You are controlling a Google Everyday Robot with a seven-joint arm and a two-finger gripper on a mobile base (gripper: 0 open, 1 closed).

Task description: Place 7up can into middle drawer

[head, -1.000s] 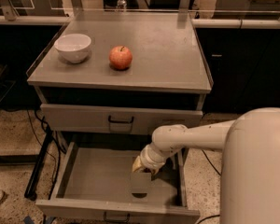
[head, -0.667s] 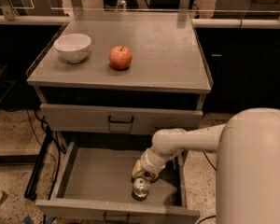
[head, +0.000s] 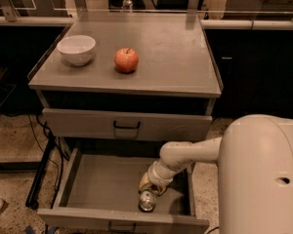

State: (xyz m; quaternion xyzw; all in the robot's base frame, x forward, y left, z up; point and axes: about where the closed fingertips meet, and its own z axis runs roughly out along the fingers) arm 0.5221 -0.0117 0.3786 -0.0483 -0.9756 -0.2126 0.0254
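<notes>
The middle drawer (head: pixel 105 184) is pulled open below the cabinet top, with its black handle at the front edge. The 7up can (head: pixel 147 200) lies on its side on the drawer floor near the front middle, its silver end facing the front. My gripper (head: pixel 149 183) reaches down into the drawer from the right and holds the can. My arm covers the drawer's right side.
The closed upper drawer front (head: pixel 127 125) sits just above the open one. On the cabinet top (head: pixel 176 52) are a white bowl (head: pixel 76 49) and a red apple (head: pixel 126 59). My large white arm body (head: pixel 263 174) fills the lower right. Cables hang at the cabinet's left.
My gripper has come down into the drawer with the can, from above the drawer floor to low near its front. The can now rests on the floor. Nothing else moved.
</notes>
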